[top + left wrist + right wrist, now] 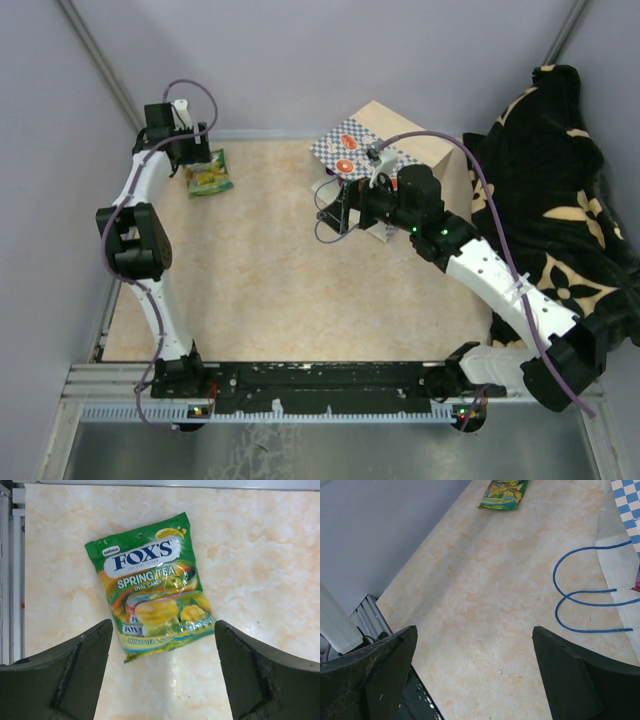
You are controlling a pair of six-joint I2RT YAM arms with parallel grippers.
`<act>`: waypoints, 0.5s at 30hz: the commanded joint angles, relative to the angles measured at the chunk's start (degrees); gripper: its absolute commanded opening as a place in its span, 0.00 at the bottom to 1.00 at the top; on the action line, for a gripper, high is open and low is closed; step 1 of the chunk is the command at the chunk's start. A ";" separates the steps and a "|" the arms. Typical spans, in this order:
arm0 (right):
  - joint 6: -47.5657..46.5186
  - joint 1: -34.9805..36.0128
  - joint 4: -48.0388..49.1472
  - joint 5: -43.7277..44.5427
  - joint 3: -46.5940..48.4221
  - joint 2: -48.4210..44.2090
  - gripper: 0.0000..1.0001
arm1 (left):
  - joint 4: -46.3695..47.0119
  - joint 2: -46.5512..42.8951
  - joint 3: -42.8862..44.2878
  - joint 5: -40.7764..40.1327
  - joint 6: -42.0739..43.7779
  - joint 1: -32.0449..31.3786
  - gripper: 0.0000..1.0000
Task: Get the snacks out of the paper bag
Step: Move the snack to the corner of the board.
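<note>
R pincer (pixel 475 635): jaws wide apart, nothing in them, hovering over the bench (pixel 280 280) just left of the paper bag's mouth. The blue cord handles (pixel 554 577) lie looped on the bench between me and the opening. Main risk: a fingertip hooks a loop on the way in and I drag the whole bag instead of a snack.

The paper bag (pixel 420 140) lies on its side at far centre-right, close to the blanket (pixel 560 200). If I push in too low I could shove it toward the cloth, or pinch the paper wall rather than a packet. There's a red sliver at the mouth, prob. a snack, can't tell.

L pincer (pixel 163 630), far left: also wide open, gripping nothing, right above the green packet (pixel 150 585), which lies flat on the bench. It's glossy and slides easily, so a low fingertip swinging away could skid it toward the far-left edge.
</note>
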 commanded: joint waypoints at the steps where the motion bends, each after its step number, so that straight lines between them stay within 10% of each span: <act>1: 0.53 -0.51 1.80 -1.00 0.50 -1.90 0.99 | 5.22 -4.22 -7.29 0.12 -4.97 -0.61 0.89; 15: -0.90 -0.46 0.01 0.71 -0.72 -3.48 0.99 | 11.28 -2.99 -15.14 2.25 -11.51 -1.95 0.92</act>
